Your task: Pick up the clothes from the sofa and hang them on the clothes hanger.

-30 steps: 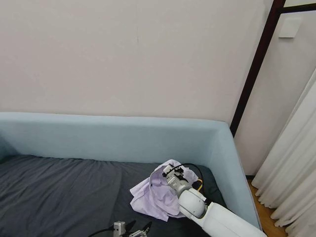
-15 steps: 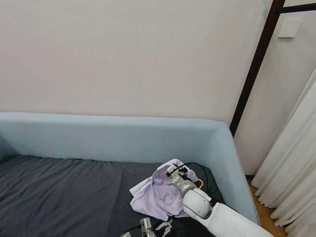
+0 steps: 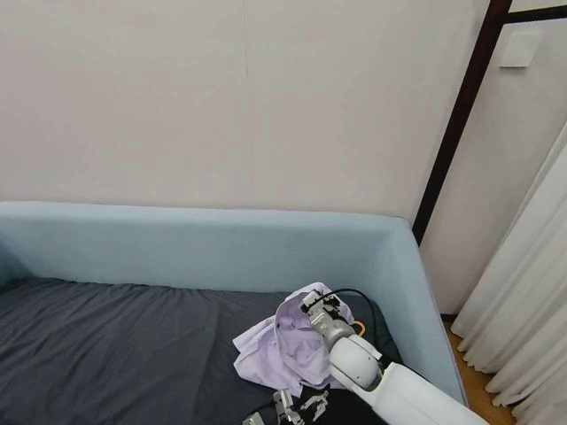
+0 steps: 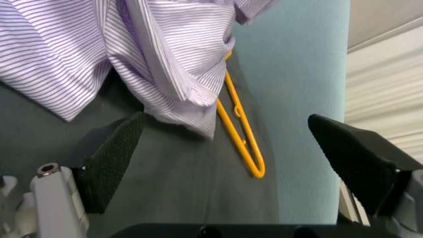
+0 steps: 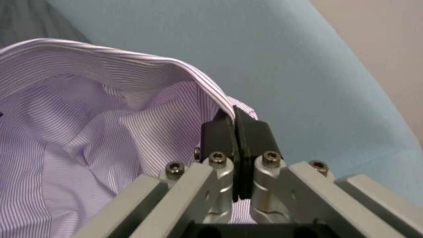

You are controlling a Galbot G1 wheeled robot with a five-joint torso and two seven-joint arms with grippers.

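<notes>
Right wrist view, centre frame: right gripper (image 5: 233,126) clenched on shirt (image 5: 86,139) collar, thin pinch, could slip; left gripper (image 4: 225,118) gapes wide near hanger (image 4: 241,130).

Right gripper (image 5: 233,129) pinched closed; left gripper (image 4: 225,119) spread wide, apparently hovering low.

Over the last second the left gripper (image 3: 301,408) has slid along the bottom edge of the head view toward the robot's right. It began just below the shirt's lower-left edge and now sits just below its lower hem. The right gripper (image 3: 325,305), clamped on the collar, has drawn slightly up and to the right. The collar now stands as a taller, more open loop.
</notes>
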